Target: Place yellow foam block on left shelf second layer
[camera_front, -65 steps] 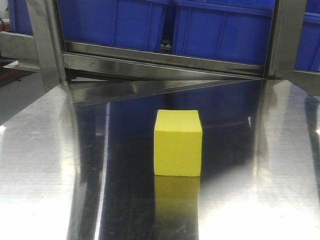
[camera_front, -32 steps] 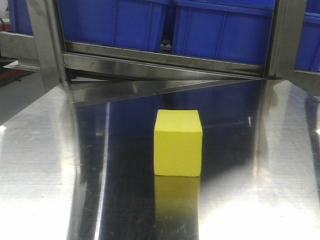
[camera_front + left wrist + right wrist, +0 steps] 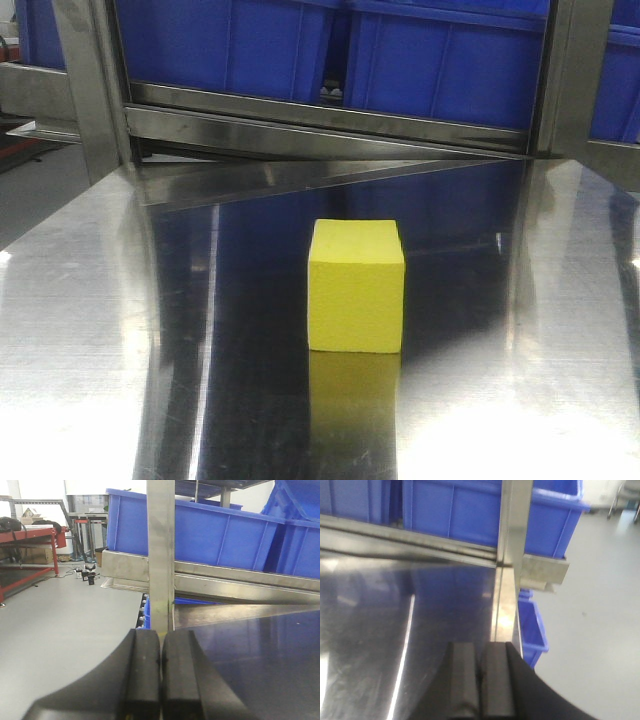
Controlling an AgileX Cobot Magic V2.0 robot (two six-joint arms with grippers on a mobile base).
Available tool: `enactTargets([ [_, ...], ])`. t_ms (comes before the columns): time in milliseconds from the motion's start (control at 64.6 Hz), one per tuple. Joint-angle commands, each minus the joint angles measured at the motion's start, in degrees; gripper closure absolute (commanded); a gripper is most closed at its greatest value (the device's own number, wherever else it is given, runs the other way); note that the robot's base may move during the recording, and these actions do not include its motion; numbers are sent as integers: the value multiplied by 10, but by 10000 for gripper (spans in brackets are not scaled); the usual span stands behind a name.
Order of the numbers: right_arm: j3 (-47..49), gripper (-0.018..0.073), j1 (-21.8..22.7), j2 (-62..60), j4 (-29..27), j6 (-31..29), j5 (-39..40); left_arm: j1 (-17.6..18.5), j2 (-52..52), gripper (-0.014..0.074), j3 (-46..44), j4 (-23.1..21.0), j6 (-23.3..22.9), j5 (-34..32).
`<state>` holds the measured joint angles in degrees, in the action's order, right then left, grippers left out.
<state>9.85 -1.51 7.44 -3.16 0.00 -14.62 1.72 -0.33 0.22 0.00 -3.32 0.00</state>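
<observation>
- Nothing is being grasped yet: yellow foam block [image 3: 356, 287] is being seen untouched on steel table [image 3: 80, 320]
- Left gripper [image 3: 160, 645] and right gripper [image 3: 481, 652] are being seen clenched, empty

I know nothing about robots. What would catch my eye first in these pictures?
A bright yellow block stands alone in the middle of a mirror-like steel top, which reflects it. Behind it stand big blue bins. The wrist views show the left hand and right hand, black, both shut and empty.
</observation>
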Motion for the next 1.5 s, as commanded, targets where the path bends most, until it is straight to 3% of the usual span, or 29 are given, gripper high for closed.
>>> enactTargets([
  [0,50,531,-14,47,5,-5,51,0,-12,472,15,0,-2,-46],
  [341,151,507,-127,177,43,55,18,0,-12,472,15,-3,-2,-46],
  [434,172,358,-146,212,57,59,20,0,-12,472,15,0,-2,-46],
  [527,196,48,-154,252,75,100,5,0,-12,472,15,0,-2,-46],
  [573,209,-62,-154,276,88,127,-23,0,-12,472,15,-3,-2,-46],
  [836,325,-38,-170,415,135,275,-212,0,-12,472,15,0,-2,-46],
  [1053,418,-36,-290,544,144,355,-296,0,-12,472,15,0,-2,-46],
  [1286,522,-36,-373,689,141,502,-336,0,-12,472,15,-3,-2,-46],
  [1487,610,-36,-424,779,123,514,-341,0,-12,472,15,-3,-2,-46],
])
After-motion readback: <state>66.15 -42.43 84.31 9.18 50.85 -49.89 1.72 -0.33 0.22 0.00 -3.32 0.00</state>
